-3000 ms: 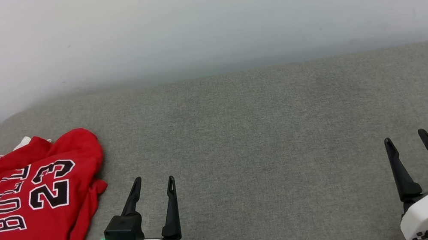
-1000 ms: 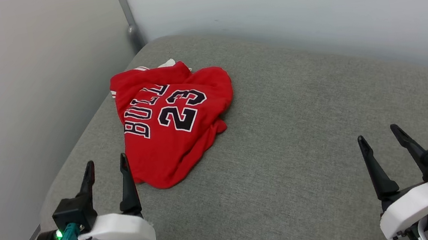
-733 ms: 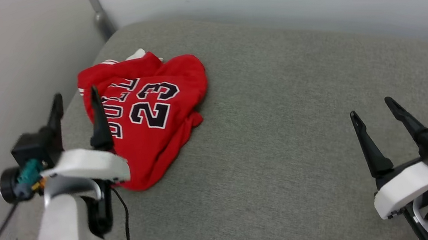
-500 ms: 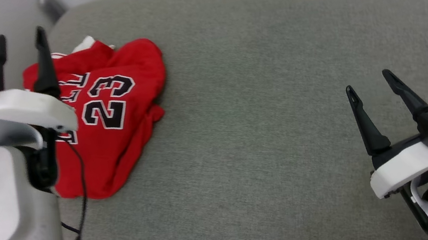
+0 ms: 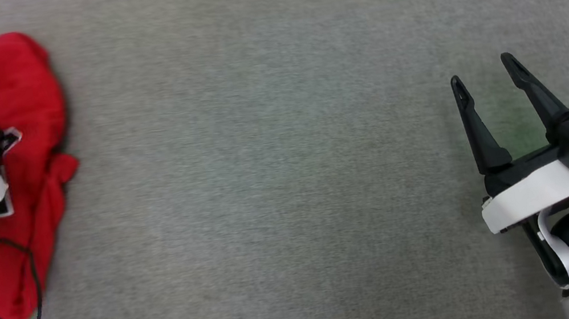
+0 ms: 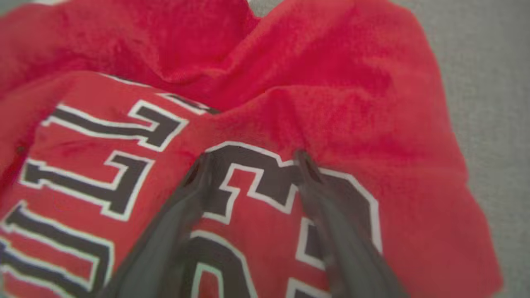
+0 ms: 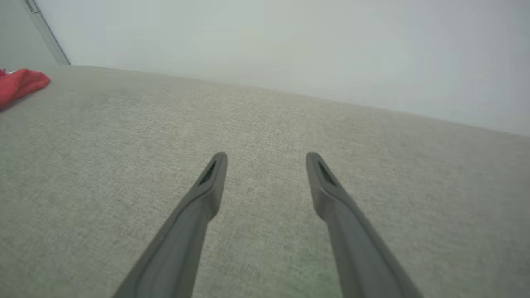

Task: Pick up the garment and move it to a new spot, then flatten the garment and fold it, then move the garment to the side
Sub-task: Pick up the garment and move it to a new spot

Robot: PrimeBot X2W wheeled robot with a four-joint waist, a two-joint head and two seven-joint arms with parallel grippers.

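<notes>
Both tools stand with jaws apart and empty. The left tool (image 6: 252, 157) hangs over the garment (image 6: 331, 103), its tips above the "23" print. The right tool (image 5: 482, 70) sits over bare bench (image 5: 283, 154), well apart from the cloth. The garment lies crumpled near the bench's back left corner. Closing mid-heap could pinch several layers and lift a wad that is hard to flatten, or slip off a shallow fold. The loose black cable (image 5: 36, 282) draped over the cloth might snag. Whether the left tips touch cloth I cannot tell, as that view is blurred. Folds bury the collar and hem, and in the head view the white housing hides most of the left fingers.
</notes>
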